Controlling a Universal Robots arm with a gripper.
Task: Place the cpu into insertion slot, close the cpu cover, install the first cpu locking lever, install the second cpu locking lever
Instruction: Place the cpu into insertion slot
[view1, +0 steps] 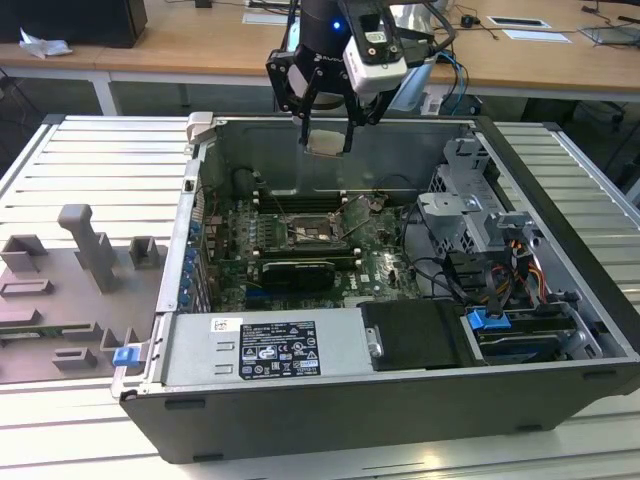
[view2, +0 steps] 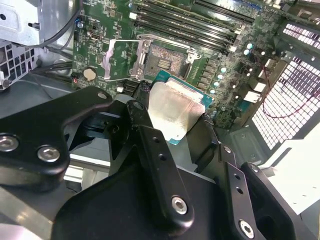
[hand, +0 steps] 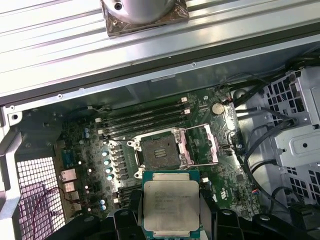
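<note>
One square cpu (hand: 171, 205), silver-beige top, green edge, in end effector (view1: 327, 140)

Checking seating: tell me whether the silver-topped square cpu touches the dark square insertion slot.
Apart. The exterior view shows the cpu hanging well above the insertion slot.

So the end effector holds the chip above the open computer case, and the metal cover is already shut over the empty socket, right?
Not quite. The first wrist view shows the metal cover swung open to one side of the empty socket, not shut over it. The rest holds: the end effector holds the chip above the open computer case.
</note>
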